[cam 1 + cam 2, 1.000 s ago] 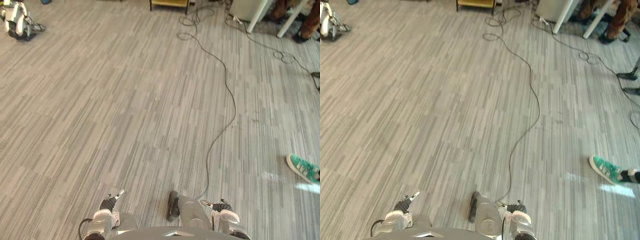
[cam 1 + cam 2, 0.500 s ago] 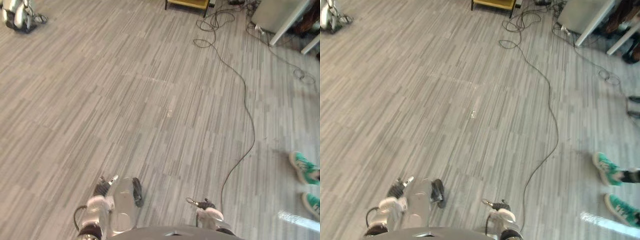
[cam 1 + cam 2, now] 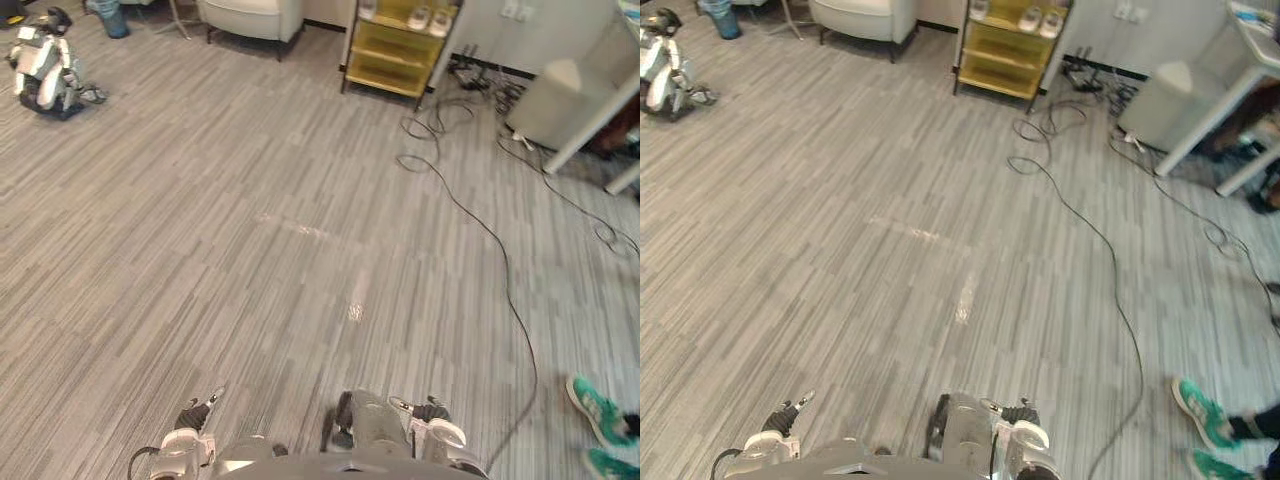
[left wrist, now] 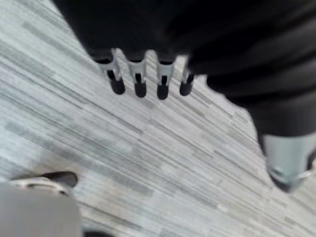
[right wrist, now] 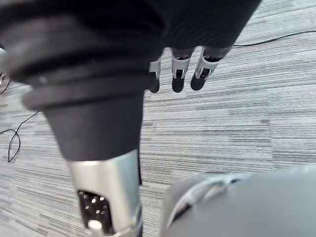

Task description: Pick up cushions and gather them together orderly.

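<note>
My left hand (image 3: 194, 416) hangs low at the bottom left of the eye views, over bare grey striped carpet. In its wrist view the fingers (image 4: 139, 81) are straight and the thumb (image 4: 289, 159) stands apart, with nothing held. My right hand (image 3: 428, 411) hangs low at the bottom right. Its fingers (image 5: 178, 74) are straight and its thumb (image 5: 106, 193) is free, and only carpet lies past them.
A yellow shelf cart (image 3: 401, 55) and a beige armchair (image 3: 251, 14) stand at the far wall. A small robot (image 3: 44, 72) sits at the far left. A black cable (image 3: 483, 232) runs down the floor on the right. A person's green shoes (image 3: 600, 412) are at the lower right, and a white table (image 3: 590, 95) at the upper right.
The camera has lifted and swung, so the armchair and the shelf cart have come into view at the top. Both hands stay low, open and empty.
</note>
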Available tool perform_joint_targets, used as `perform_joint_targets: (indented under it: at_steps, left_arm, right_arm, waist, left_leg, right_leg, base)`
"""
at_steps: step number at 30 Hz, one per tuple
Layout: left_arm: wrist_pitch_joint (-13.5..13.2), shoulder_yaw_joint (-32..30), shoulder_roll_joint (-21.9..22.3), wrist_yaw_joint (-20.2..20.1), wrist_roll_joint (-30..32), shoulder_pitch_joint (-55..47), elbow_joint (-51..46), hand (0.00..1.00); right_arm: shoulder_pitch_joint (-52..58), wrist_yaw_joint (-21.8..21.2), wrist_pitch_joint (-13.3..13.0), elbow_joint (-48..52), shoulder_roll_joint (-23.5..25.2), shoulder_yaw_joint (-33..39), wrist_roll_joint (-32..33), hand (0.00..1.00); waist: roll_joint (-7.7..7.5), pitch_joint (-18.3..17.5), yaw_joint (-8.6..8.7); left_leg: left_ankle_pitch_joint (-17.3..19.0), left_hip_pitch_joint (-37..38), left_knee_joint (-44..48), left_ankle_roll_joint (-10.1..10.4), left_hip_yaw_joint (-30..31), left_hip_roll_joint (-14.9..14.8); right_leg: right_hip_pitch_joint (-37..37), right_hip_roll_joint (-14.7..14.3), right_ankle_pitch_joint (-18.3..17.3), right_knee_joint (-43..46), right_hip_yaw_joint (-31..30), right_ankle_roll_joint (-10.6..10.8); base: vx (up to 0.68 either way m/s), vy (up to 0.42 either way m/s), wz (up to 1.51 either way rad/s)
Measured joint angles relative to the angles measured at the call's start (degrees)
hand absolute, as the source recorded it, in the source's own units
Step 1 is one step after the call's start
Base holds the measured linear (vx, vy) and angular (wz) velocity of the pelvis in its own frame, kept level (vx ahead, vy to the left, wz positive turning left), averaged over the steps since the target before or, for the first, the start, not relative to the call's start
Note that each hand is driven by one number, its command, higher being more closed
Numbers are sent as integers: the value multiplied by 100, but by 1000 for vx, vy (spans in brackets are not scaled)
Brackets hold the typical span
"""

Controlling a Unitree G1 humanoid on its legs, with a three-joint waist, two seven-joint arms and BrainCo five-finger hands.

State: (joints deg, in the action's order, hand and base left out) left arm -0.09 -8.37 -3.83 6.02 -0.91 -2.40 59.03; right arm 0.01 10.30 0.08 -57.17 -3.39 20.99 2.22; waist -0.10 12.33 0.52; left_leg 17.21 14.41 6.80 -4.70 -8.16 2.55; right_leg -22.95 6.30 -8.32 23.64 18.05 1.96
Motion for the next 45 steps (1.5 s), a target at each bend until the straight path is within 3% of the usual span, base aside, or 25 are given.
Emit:
perform_joint_targets:
  at_steps: [2,4,6,7,8,9,10,12,14,17,19,21,23,24,28,30,32,33,35,38,40,41,42,44,45]
  left_arm:
    - [-5,-2,45,-2,4,2,2,0]
    - [-4,-19,90,-12,33,6,25,0]
    - [-11,-88,255,-17,147,23,17,0]
    - [-5,-328,422,-40,182,62,6,0]
    - [-4,-409,464,-46,186,68,-8,0]
    - [-4,-547,507,-49,187,58,-71,0]
    - [-4,-548,509,-48,188,52,-111,0]
    - [-4,-545,496,-51,174,56,-302,0]
    - [-6,-522,496,-44,172,53,-398,0]
    - [-16,-498,519,-36,144,64,-449,0]
    - [-53,-496,535,-33,124,96,-470,0]
    - [-73,-496,559,-18,113,91,-446,0]
    - [-105,-510,594,-16,95,59,-444,0]
    - [-109,-497,469,-18,100,48,-436,0]
    - [-106,-514,323,-17,99,46,-417,0]
    - [-99,-503,301,-17,97,39,-335,0]
    - [-56,-371,209,-19,98,39,-233,0]
    - [-43,-285,167,-18,97,40,-183,0]
    - [-20,-109,141,-17,94,48,-96,0]
    - [-21,-31,158,-16,-10,7,-87,0]
    - [-21,-31,147,-16,-47,-24,-75,0]
    - [-22,-29,115,-18,-99,-20,-42,0]
    - [-22,2,128,-16,-128,31,52,0]
    - [-29,133,296,-24,-113,54,183,0]
    - [-29,155,319,-25,-112,74,203,0]
  right_arm:
    - [118,5,34,-5,17,12,-2,0]
    - [189,3,44,1,46,147,-20,0]
    - [209,2,24,45,22,355,-31,0]
    - [242,16,42,183,11,458,-27,0]
    - [275,17,43,240,12,445,-28,0]
    - [329,23,20,332,11,396,-21,0]
    - [351,25,14,385,12,366,-13,0]
    - [372,22,9,452,57,178,30,0]
    - [373,21,13,451,91,108,73,0]
    - [369,28,17,449,170,140,207,0]
    - [364,29,13,456,243,156,201,0]
    - [406,33,13,453,217,121,214,0]
    - [430,43,20,430,179,-44,202,0]
    - [441,36,22,380,287,-68,196,0]
    - [527,25,26,340,477,-60,187,0]
    - [525,6,24,263,443,-65,178,0]
    - [423,-16,12,225,421,-70,185,0]
    - [369,-17,12,220,410,-68,186,0]
    - [284,-20,14,204,337,-73,181,0]
    - [236,-18,14,193,268,-205,177,0]
    - [133,-16,19,162,235,-252,167,0]
    - [123,-12,19,136,236,-278,111,0]
    - [75,-19,2,92,156,-234,120,0]
    - [9,-16,14,-38,-88,-220,58,0]
    - [1,-17,13,-48,-125,-204,58,0]
  waist:
    - [-87,26,32]
    - [-36,11,65]
    - [196,15,89]
    - [367,48,109]
    - [398,57,106]
    - [448,55,69]
    - [472,51,61]
    - [395,59,-69]
    - [306,44,-101]
    - [348,24,-226]
    - [330,31,-308]
    - [348,20,-330]
    - [324,-25,-403]
    - [110,-185,-389]
    - [-193,-346,-455]
    - [-195,-417,-520]
    - [-188,-426,-403]
    - [-188,-426,-358]
    - [-109,-387,-324]
    - [-60,-378,-316]
    - [-49,-369,-260]
    - [-103,-373,-243]
    - [34,-352,-207]
    - [390,-327,-231]
    - [467,-324,-224]
  left_leg:
    - [126,391,-232,213,307,16]
    - [176,679,-109,368,532,-181]
    - [84,522,529,529,503,-445]
    - [-371,-88,2209,886,456,-744]
    - [-614,-287,2702,910,445,-830]
    - [-1224,-684,3754,1016,430,-1050]
    - [-1274,-940,4390,1057,357,-1218]
    - [-957,-1578,5655,886,-342,-1812]
    - [-676,-2047,5526,806,-615,-1941]
    - [-229,-2527,3955,814,-733,-1877]
    - [-237,-2676,2929,868,-653,-1661]
    - [-536,-2725,1462,934,-77,-1242]
    - [-1160,-2573,1299,1026,163,-1089]
    - [-979,-2572,1517,856,137,-838]
    - [-296,-2531,2036,625,-316,-650]
    - [-125,-2268,2019,479,-643,-630]
    - [42,-1985,1981,306,-877,-627]
    - [55,-1905,1941,286,-911,-620]
    - [53,-1363,1534,285,-954,-594]
    - [39,-925,1180,307,-1026,-603]
    - [20,-802,1052,361,-1077,-593]
    - [-7,-743,999,473,-1046,-509]
    - [3,-654,952,555,-925,-571]
    - [-164,-617,798,655,-722,-751]
    - [-202,-618,814,704,-697,-787]
  right_leg:
    - [-29,-1,730,-1313,-27,29]
    - [-23,-27,1615,-965,-217,-337]
    - [11,-140,1389,-559,-73,-505]
    - [314,-302,982,-370,95,-584]
    - [425,-368,897,-364,100,-611]
    - [657,-469,721,-407,79,-674]
    - [841,-556,607,-418,74,-691]
    - [1611,-703,364,-608,-53,-772]
    - [2130,-702,272,-1056,-203,-657]
    - [2699,-620,183,-1361,-439,-481]
    - [2823,-488,47,-1344,-652,-312]
    - [2876,-316,-294,-1191,-1016,-77]
    - [2880,-273,-480,-1034,-1358,105]
    - [2901,-98,-558,-1084,-1656,150]
    - [2843,224,-613,-836,-2122,211]
    - [2388,299,-573,98,-2357,290]
    - [1651,354,-359,1620,-2345,738]
    - [1474,360,-380,1992,-2283,754]
    - [1166,369,-712,2547,-1525,460]
    - [925,333,-930,2022,-536,175]
    - [633,265,-646,1073,-40,-68]
    - [587,225,83,325,112,-260]
    - [728,101,275,278,178,-557]
    - [986,-250,328,-278,162,-605]
    - [1041,-296,330,-376,167,-606]
  base:
    - [630,-178,93]
    - [713,-255,61]
    - [593,-227,28]
    - [530,-211,8]
    - [788,-284,-1]
    - [504,-146,-13]
    - [613,-155,-28]
    - [566,-133,-42]
    - [473,-79,-26]
    - [461,62,-32]
    - [314,189,-51]
    - [264,292,-68]
    - [315,353,-88]
    - [348,360,-84]
    - [362,339,-55]
    - [357,281,-76]
    - [311,148,-50]
    - [235,80,-30]
    - [305,41,-15]
    - [291,-32,-5]
    - [341,-126,-10]
    - [300,-116,-7]
    - [242,-89,-16]
    - [233,-111,-27]
    - [247,-143,-15]
